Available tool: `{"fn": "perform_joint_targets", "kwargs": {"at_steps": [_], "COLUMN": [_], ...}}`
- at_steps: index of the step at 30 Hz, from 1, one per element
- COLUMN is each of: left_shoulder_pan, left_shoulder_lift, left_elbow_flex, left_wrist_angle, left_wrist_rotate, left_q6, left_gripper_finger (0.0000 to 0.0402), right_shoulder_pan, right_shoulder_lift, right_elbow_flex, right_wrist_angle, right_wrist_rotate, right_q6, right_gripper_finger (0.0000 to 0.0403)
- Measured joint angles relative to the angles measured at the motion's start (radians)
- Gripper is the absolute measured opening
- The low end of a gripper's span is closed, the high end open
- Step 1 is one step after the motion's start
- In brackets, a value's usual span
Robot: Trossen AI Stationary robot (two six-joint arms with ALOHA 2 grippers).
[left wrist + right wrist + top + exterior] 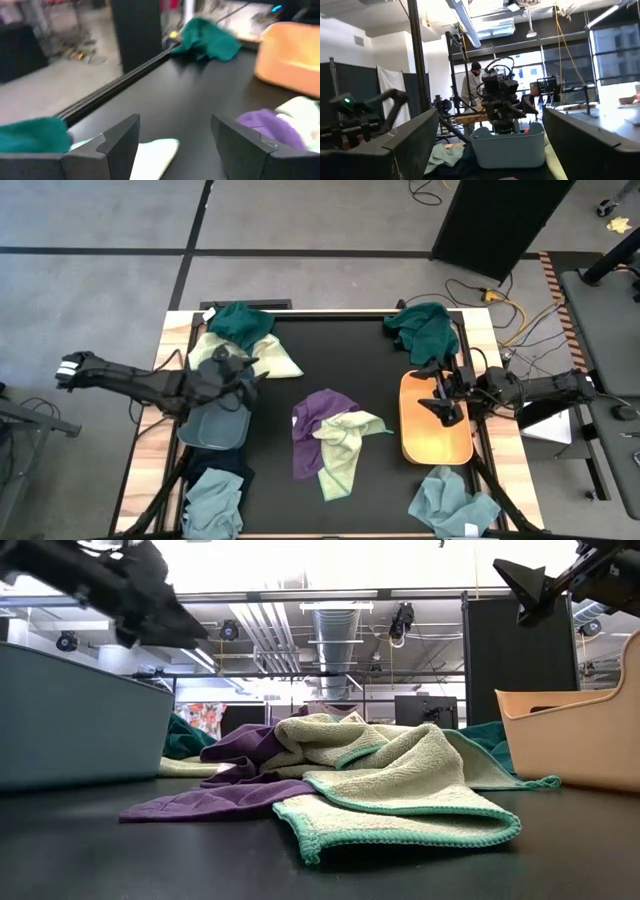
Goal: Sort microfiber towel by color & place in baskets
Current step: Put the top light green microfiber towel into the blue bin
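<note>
My left gripper (244, 370) (175, 125) hangs open and empty above the far end of the grey-blue basket (212, 425), next to a pale yellow-green towel (270, 360) and a dark teal one (238, 323). My right gripper (432, 392) (490, 120) is open and empty above the orange-tan basket (435, 435). A purple towel (318, 425) lies crumpled mid-table under a pale yellow-green towel (345, 442) (400, 780). Another dark teal towel (425, 328) sits at the far right. Light blue-grey towels (455, 505) (212, 505) and a navy one (215, 465) lie at the near edge.
Bare black mat (345, 355) lies between the two baskets on the far side of the middle pile. In the right wrist view a person (470, 85) stands in the room beyond the table. Cables (520, 320) trail on the floor to the right.
</note>
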Motion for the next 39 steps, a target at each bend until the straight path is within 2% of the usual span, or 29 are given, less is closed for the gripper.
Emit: {"fn": "perform_joint_targets", "kwargs": {"at_steps": [5, 11, 16, 28, 33, 39], "left_shoulder_pan": [0.157, 0.372, 0.488, 0.527, 0.535, 0.535], "left_shoulder_lift": [0.171, 0.375, 0.541, 0.88, 0.974, 1.026], "left_elbow_flex": [0.114, 0.225, 0.302, 0.48, 0.525, 0.537], "left_wrist_angle": [-0.097, -0.136, -0.178, -0.383, -0.429, -0.434], "left_wrist_rotate": [0.101, 0.335, 0.48, 0.524, 0.569, 0.578], "left_q6": [-0.067, -0.05, -0.009, -0.002, 0.017, 0.03], "left_gripper_finger": [0.023, 0.023, 0.023, 0.023, 0.023, 0.023], "right_shoulder_pan": [0.0, 0.001, 0.001, 0.001, 0.001, 0.001], "right_shoulder_lift": [0.0, 0.004, 0.015, 0.048, 0.048, 0.048], "right_elbow_flex": [0.0, 0.0, 0.0, 0.0, 0.0, 0.0], "right_wrist_angle": [0.019, 0.016, 0.004, -0.006, -0.006, -0.007], "right_wrist_rotate": [0.002, -0.014, -0.016, -0.009, -0.009, -0.008], "right_q6": [-0.041, 0.037, 0.112, 0.158, 0.158, 0.158], "right_gripper_finger": [0.035, 0.035, 0.035, 0.035, 0.035, 0.035]}}
